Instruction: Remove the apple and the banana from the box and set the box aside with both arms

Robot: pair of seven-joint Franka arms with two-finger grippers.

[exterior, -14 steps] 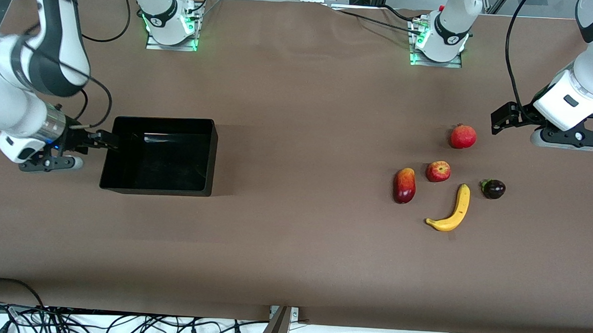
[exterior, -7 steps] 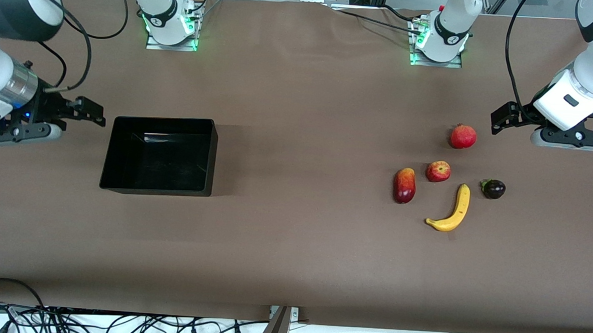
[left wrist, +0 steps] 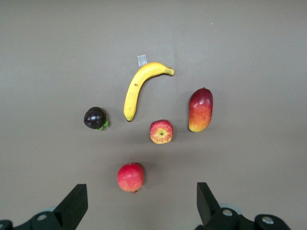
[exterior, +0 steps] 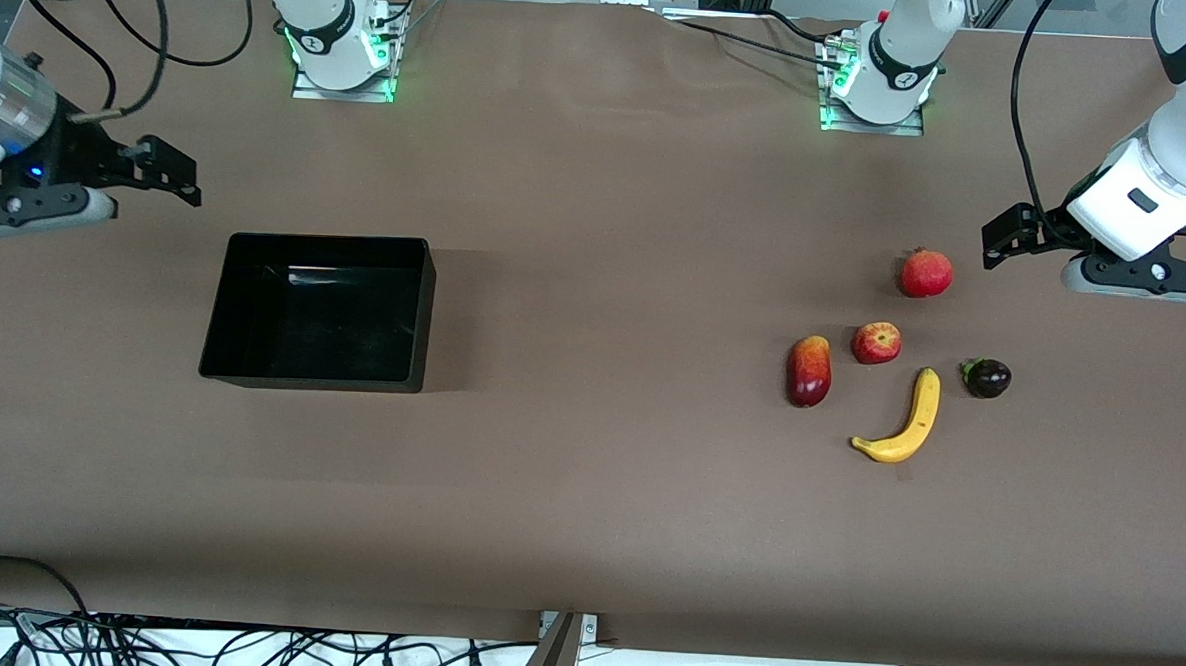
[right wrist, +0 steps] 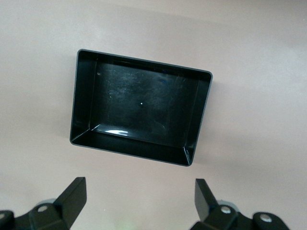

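We judge the task nearly finished: the box (exterior: 319,311) sits empty at the right arm's end of the desk, the apple (exterior: 876,342) and banana (exterior: 904,420) well apart from it. Both our end effectors, left (exterior: 1002,241) and right (exterior: 165,169), hang wide, holding nothing.

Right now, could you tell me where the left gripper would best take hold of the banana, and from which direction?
Probably at its thick middle, from straight above, jaws across the narrow width. The banana lies flat and curved on the table, ends tapering, table bare on both long sides. The left gripper is open.
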